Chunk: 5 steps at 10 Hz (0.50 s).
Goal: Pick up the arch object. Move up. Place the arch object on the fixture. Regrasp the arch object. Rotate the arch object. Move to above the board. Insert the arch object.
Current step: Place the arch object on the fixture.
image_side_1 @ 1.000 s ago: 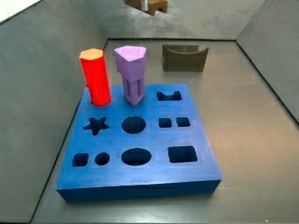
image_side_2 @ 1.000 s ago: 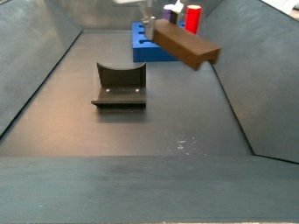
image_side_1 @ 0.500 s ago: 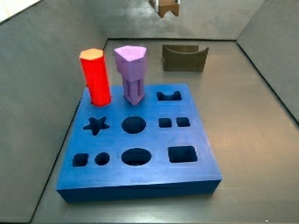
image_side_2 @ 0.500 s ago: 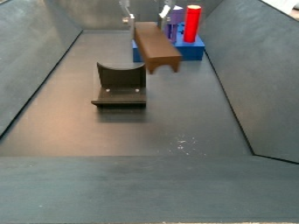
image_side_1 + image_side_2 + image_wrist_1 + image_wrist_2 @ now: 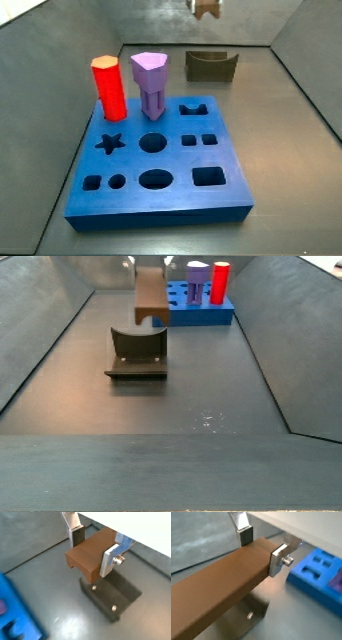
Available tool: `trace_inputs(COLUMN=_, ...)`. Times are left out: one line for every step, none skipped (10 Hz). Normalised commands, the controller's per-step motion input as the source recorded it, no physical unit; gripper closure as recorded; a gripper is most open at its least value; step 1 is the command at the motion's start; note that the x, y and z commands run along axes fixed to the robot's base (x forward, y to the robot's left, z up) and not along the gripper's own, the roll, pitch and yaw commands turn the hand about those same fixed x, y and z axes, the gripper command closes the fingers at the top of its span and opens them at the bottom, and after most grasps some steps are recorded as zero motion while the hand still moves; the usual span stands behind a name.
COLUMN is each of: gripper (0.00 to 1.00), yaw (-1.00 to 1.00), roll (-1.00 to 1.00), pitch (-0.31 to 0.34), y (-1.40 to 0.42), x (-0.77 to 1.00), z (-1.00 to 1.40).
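The arch object (image 5: pixel 89 554) sits between the two fingers of the hand (image 5: pixel 93 546), up in the air above the fixture (image 5: pixel 110 598); in both wrist views the silver finger plates w/ dark pads press its opposite sides, one finger (image 5: pixel 278 559) w/ a screw head flat on the near face, the other finger (image 5: pixel 243 529) on the far side. So the hand is closed onto the arch object, pinching it across its width, jaws spread only as wide as the brown block. In a wrist view the arch notch shows on the block's end face, directly over the fixture's base plate w/ its two screws. In a wrist view the arch object (image 5: pixel 218 602) runs long toward the camera, w/ the board (image 5: pixel 320 577) beyond it. In a side view the arch object (image 5: pixel 148 292) is held roughly level, its length toward the camera, near end just above the fixture (image 5: pixel 136 353), board (image 5: pixel 187 311) behind w/ red peg (image 5: pixel 221 278) and purple peg (image 5: pixel 198 280) standing on it. In a side view only a small part of the arch object (image 5: pixel 206 7) shows at the frame's top edge, hand itself cut off; that view gives the board (image 5: pixel 160 170) in full, w/ star, round, square and arch holes, red peg (image 5: pixel 108 88) and purple peg (image 5: pixel 150 84) upright at its far end, fixture (image 5: pixel 211 66) on the floor behind it. Wrist views don't show the pegs clearly.
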Motion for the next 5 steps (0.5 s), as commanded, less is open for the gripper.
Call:
trace_inputs(gripper=1.0, yaw=-0.11, roll=-1.0, pitch=0.099, y=-0.18, x=0.38, z=0.07)
trace_inputs(gripper=1.0, yaw=-0.11, roll=-1.0, pitch=0.103, y=-0.13, x=0.32, z=0.04)
trace_inputs(gripper=1.0, yaw=-0.11, roll=-1.0, pitch=0.114, y=-0.04, x=0.14, z=0.04)
trace_inputs(gripper=1.0, yaw=-0.12, roll=-1.0, pitch=0.114, y=0.01, x=0.04, z=0.03)
trace_inputs(gripper=1.0, yaw=-0.13, roll=-1.0, pitch=0.1, y=0.02, x=0.0, z=0.02)
